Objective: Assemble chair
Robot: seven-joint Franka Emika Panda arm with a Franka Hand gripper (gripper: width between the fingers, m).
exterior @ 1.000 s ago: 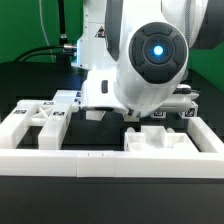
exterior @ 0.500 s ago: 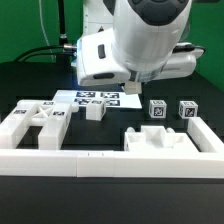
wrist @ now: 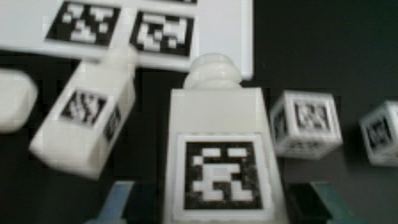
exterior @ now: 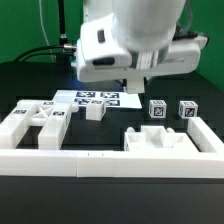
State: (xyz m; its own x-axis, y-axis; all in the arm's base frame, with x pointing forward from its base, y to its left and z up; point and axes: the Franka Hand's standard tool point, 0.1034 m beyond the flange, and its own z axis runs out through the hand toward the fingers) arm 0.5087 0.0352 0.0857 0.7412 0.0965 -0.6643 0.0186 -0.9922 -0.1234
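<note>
A: State of claw (wrist: 222,205)?
B: Approx. half closed; fingers (wrist: 125,200) clamped on tagged chair leg (wrist: 222,140), held above table (exterior: 20,85).
A: Other chair pts?
B: Second leg (wrist: 86,110) just beside; two tagged cubes (wrist: 302,125) on opp. side; marker board (wrist: 125,25) beyond peg end.

Claw (wrist: 224,200) aloft, tips downward, half-closed.
</note>
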